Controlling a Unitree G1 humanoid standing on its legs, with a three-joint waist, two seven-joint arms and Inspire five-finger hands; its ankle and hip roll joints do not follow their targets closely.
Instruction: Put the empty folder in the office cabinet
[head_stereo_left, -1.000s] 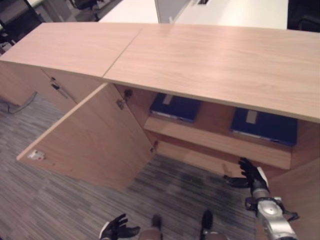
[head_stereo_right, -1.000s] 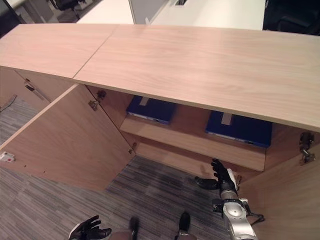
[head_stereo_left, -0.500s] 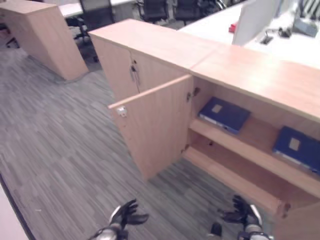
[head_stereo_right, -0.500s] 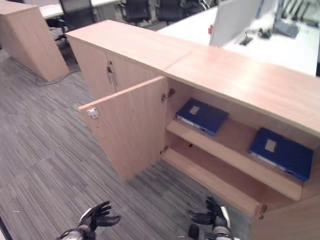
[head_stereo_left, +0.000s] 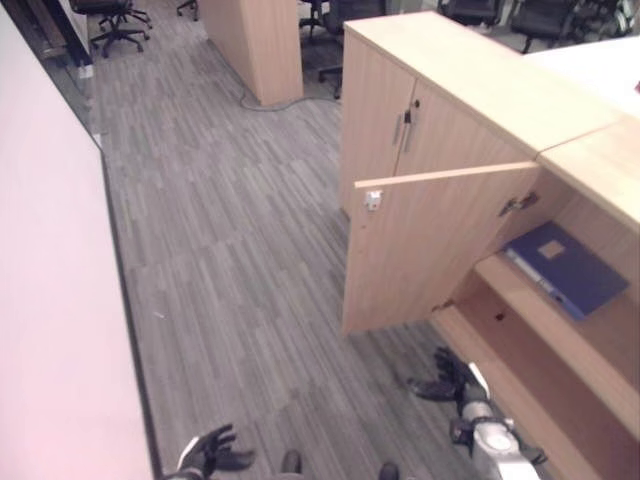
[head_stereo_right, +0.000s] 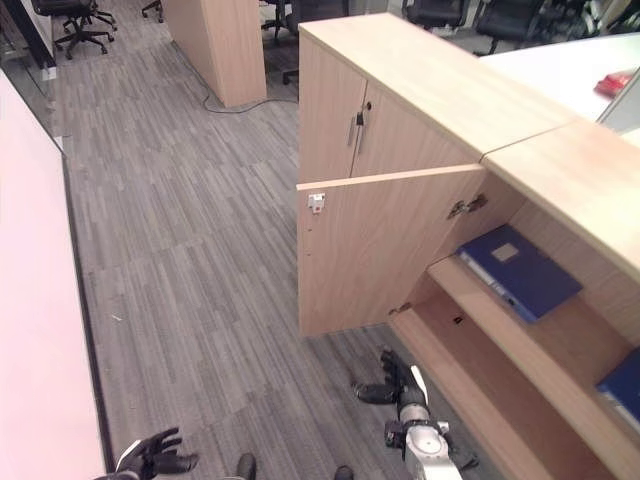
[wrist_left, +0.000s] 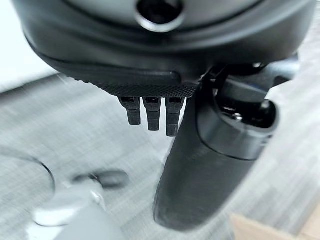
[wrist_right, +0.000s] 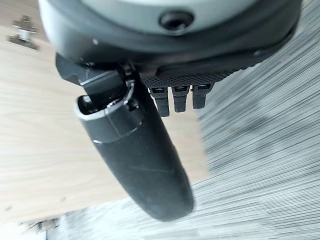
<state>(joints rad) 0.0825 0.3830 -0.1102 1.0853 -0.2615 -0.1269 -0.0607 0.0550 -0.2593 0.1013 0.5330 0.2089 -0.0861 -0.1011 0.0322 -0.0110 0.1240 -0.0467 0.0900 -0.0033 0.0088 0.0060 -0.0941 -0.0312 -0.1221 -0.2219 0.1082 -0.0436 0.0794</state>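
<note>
Low light-wood office cabinet (head_stereo_right: 440, 90) is seen at 2 o'clock in the head views, one flat wooden door (head_stereo_right: 385, 245) swung wide open toward 9 o'clock, a small white latch plate (head_stereo_right: 316, 202) at its free top corner. A dark blue flat folder with a pale label (head_stereo_right: 520, 270) is laid flat on the upper wooden shelf (head_stereo_right: 560, 350) inside the open compartment, just beside the hinge side of the door; the corner of a second blue folder (head_stereo_right: 625, 385) is seen further along the same shelf at 4 o'clock. Neither folder is touched by a hand. The right hand (head_stereo_right: 395, 378) is held low at 5 o'clock over the grey striped carpet floor (head_stereo_right: 190, 220), near the front edge of the bottom shelf, fingers spread apart and nothing gripped; its fingers are straight and its thumb relaxed in the right wrist view. The left hand (head_stereo_left: 212, 452) is seen at 7 o'clock at the bottom edge, well apart from the cabinet, fingers loosely splayed, empty. Closed double doors with metal handles (head_stereo_right: 360, 125) are seen on the neighbouring cabinet section at 12 o'clock. Black office chairs (head_stereo_right: 70, 15) are placed at 11 o'clock in the background.
</note>
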